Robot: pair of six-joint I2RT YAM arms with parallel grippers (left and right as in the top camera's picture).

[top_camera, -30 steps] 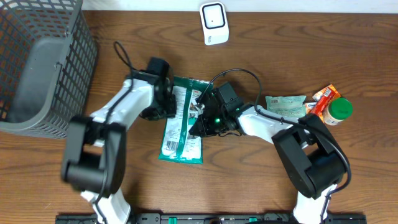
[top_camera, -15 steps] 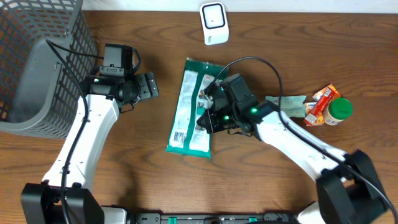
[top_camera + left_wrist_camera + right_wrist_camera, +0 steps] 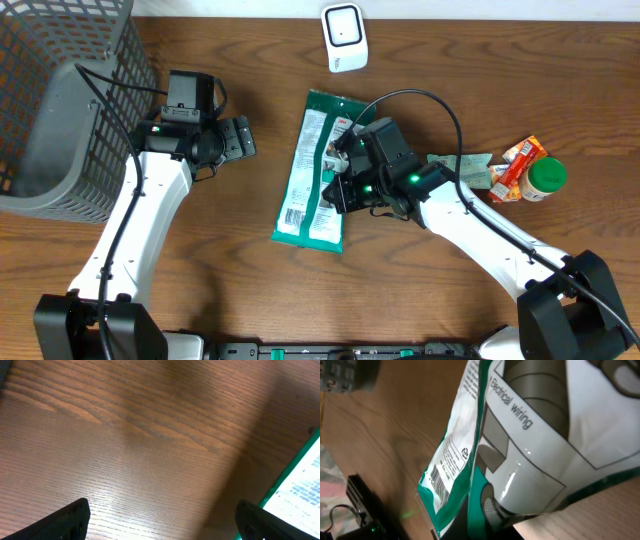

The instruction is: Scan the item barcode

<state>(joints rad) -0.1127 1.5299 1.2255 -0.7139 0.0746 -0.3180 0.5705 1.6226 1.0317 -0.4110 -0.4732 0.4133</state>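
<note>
The item is a flat green and white package [image 3: 312,170] held up lengthwise above the table's middle, its barcode [image 3: 293,215] near the lower left corner. My right gripper [image 3: 343,187] is shut on the package's right edge. In the right wrist view the package [image 3: 535,435] fills the frame, the barcode [image 3: 440,477] shows at lower left, and my right gripper [image 3: 490,515] pinches the green edge. My left gripper [image 3: 240,140] stands open to the left of the package, touching nothing. In the left wrist view my left gripper [image 3: 162,522] hangs over bare wood, with the package edge [image 3: 300,485] at far right.
A white scanner [image 3: 343,37] stands at the back centre. A grey wire basket [image 3: 60,100] fills the back left corner. At the right lie a pale pouch [image 3: 462,168], an orange packet [image 3: 520,160] and a green-lidded bottle [image 3: 546,178].
My left gripper has opened, let go of the package and drawn back to the left. My right gripper has carried the package a little to the right and toward the scanner.
</note>
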